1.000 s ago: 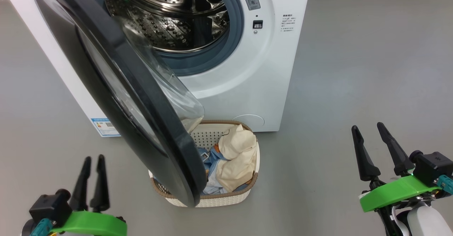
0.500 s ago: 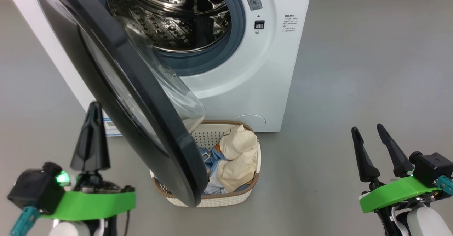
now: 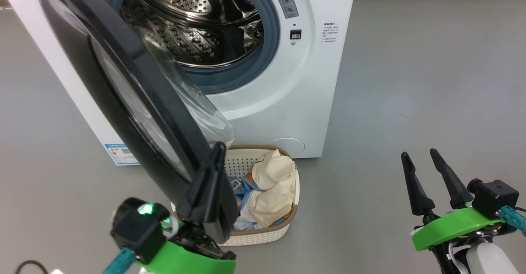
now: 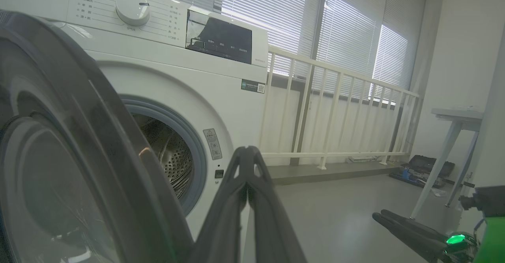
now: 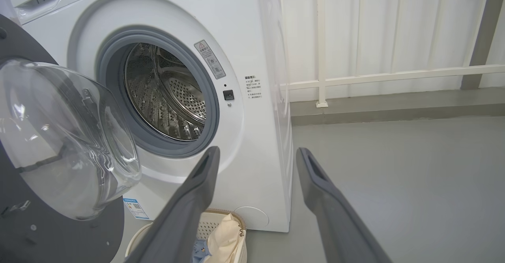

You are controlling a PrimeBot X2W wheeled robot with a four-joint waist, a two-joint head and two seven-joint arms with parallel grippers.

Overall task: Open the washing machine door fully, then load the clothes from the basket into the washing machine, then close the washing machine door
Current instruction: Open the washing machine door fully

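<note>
The door (image 3: 123, 60) stands part-way out from the washer (image 3: 296, 101), and its glass bowl (image 3: 205, 118) hangs over the basket (image 3: 263, 236). The left gripper (image 3: 217, 153) is right up at the door's lower edge, its fingers (image 3: 205, 183) pressed tight together with nothing between them. From the head view I can't tell whether they touch the black rim (image 4: 118, 144). In the left wrist view, the closed pair sits just right of that rim. The right gripper (image 3: 419, 155) hangs well off to the right above the grey floor (image 3: 411, 60), prongs spread apart, holding nothing. The basket sits on the floor just in front of the washer, half under the door. The clothes are in it, with the cream cloth (image 3: 273, 183) on top and the blue cloth (image 3: 243, 188) showing at its left. Behind, the steel drum (image 3: 193, 23) is in plain view, ringed by the grey gasket (image 3: 272, 40).
</note>
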